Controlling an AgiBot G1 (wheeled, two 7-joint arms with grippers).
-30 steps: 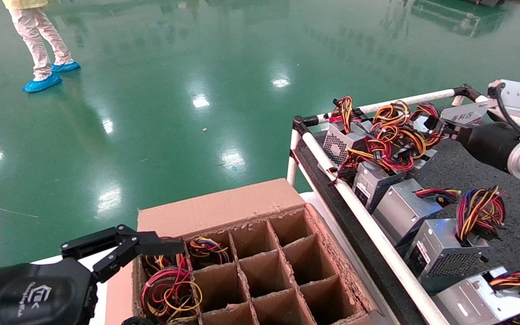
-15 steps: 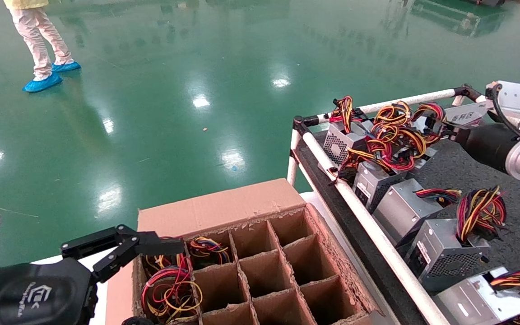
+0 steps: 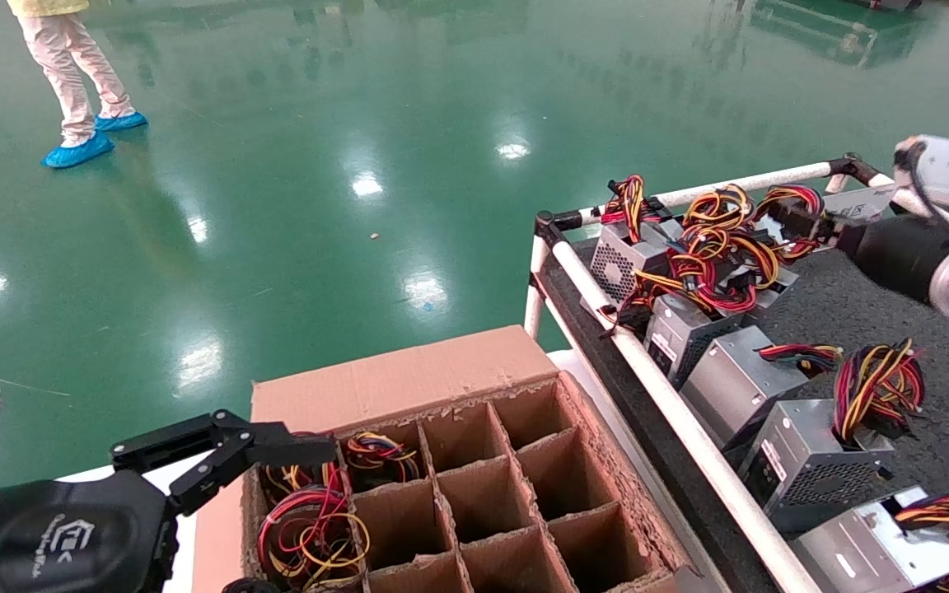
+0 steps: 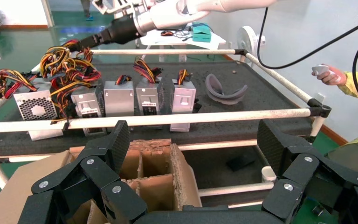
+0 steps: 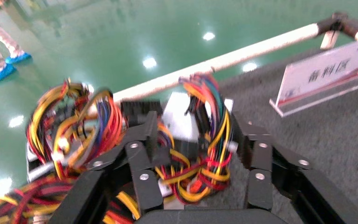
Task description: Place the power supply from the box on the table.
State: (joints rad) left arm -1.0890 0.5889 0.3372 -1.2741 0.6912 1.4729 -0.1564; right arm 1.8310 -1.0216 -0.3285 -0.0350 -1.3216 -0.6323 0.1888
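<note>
At the table's (image 3: 870, 313) far corner, right gripper (image 5: 193, 140) has eased back, fingers spread around the power supply's (image 3: 750, 276) wires, unit set down; left gripper (image 3: 277, 451) idles open over the box (image 3: 409, 380).

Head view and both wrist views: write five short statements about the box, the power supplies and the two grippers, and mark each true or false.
1. The right gripper is over the table, its open fingers either side of a wire bundle. True.
2. The left gripper is shut on a power supply. False: it is open and holds nothing, at the near-left corner of the box.
3. Every cell of the box is empty. False: coloured wires show in the cells on its left side.
4. Several power supplies lie in a row on the table along its white rail. True.
5. The box stands on the table's matting. False: it stands outside the rail, beside the table.
</note>
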